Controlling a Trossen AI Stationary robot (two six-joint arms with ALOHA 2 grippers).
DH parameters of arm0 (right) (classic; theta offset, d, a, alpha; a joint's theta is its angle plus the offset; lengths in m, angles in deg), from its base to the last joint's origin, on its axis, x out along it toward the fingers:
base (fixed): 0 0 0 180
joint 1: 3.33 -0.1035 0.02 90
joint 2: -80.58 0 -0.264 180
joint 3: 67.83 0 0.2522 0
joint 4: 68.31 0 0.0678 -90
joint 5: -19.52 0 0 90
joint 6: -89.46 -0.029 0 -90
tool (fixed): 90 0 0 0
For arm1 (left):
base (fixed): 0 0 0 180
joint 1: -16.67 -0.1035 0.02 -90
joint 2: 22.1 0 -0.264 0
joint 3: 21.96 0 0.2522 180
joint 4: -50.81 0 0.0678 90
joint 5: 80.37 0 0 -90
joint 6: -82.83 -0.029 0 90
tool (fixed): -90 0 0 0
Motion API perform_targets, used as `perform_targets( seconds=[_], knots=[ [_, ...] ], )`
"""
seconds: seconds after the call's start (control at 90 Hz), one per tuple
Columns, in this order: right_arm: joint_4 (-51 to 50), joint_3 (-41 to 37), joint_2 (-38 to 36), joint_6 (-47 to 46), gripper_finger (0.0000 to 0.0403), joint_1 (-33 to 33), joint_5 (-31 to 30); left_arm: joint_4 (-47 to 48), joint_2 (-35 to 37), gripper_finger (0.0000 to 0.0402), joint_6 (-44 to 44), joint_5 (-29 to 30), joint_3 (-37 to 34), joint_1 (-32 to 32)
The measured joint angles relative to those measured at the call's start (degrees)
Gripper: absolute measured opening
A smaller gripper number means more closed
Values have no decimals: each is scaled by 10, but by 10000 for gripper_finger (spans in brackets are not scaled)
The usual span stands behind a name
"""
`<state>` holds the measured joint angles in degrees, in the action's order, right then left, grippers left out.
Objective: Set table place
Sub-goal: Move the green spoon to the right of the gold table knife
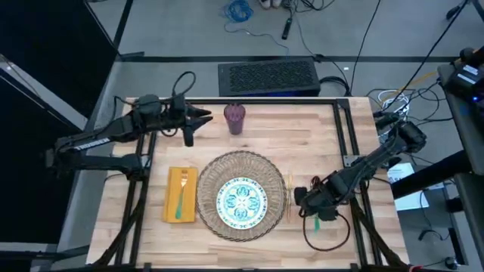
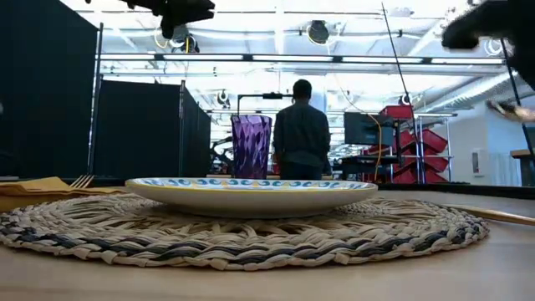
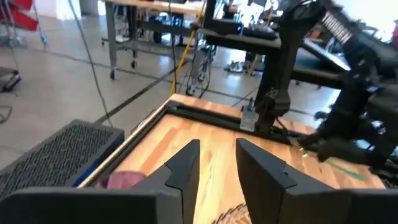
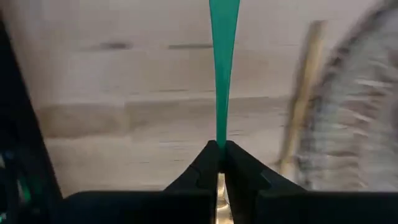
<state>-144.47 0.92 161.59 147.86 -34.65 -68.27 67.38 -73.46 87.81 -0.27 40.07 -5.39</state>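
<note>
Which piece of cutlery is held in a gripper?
The teal-handled piece, clamped in the right gripper. The fork lies on the napkin; another lies beside the placemat.

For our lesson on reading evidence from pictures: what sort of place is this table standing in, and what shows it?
Probably a robotics lab or workshop, not a dining room: cables lie across the bare floor, black partition panels stand behind the table, and a person stands among red equipment racks.

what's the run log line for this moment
right gripper: shut on teal-handled cutlery piece, beside round woven straw placemat | left gripper: open, near purple cup
</note>
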Motion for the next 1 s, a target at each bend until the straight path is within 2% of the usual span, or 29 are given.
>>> perform_targets(
  seconds=[0.178,0.578,0.756,1.0],
  knots=[
    [60,-59,0,49,0,35,24,-9,13,88,-8,-1,0,16],
    [187,-62,0,70,0,146,58,-6,24,88,-8,3,0,33],
    [190,-62,19,73,0,175,84,-5,24,88,-9,4,0,35],
    [158,-63,46,84,0,174,100,-1,24,88,-10,3,0,35]
  ],
)
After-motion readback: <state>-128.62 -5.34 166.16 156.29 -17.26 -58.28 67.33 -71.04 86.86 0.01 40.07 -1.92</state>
